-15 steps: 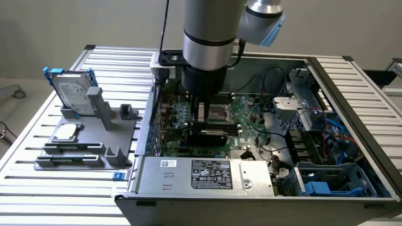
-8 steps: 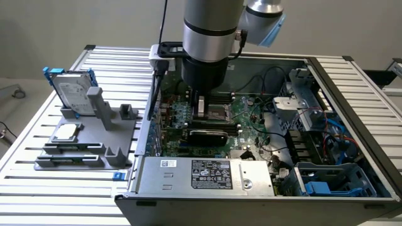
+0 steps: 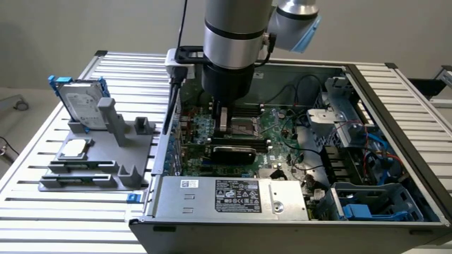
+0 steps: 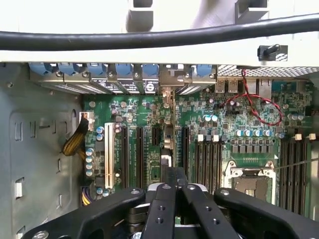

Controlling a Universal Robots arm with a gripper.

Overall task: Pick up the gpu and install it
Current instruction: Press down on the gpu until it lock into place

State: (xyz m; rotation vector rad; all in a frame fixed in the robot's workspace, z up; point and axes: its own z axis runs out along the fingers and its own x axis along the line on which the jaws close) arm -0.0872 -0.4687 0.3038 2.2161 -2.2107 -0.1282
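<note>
A hard drive point(image 3: 80, 103) stands in a grey holder point(image 3: 106, 164) beside the open case point(image 3: 282, 235).

The gpu point(image 3: 233, 154) is placed on the motherboard point(image 3: 279, 120) inside the computer case point(image 3: 282, 228), behind the power supply point(image 3: 233, 196), and the hard drive point(image 3: 79, 103) is stood on a fixture point(image 3: 92, 159) at the exterior view's left.

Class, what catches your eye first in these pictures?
A thick silver arm reaches down into an open computer case, its gripper low over the green motherboard. A black gpu stands on the board close by the gripper. At the exterior view's left, a hard drive stands on a grey rack.
</note>
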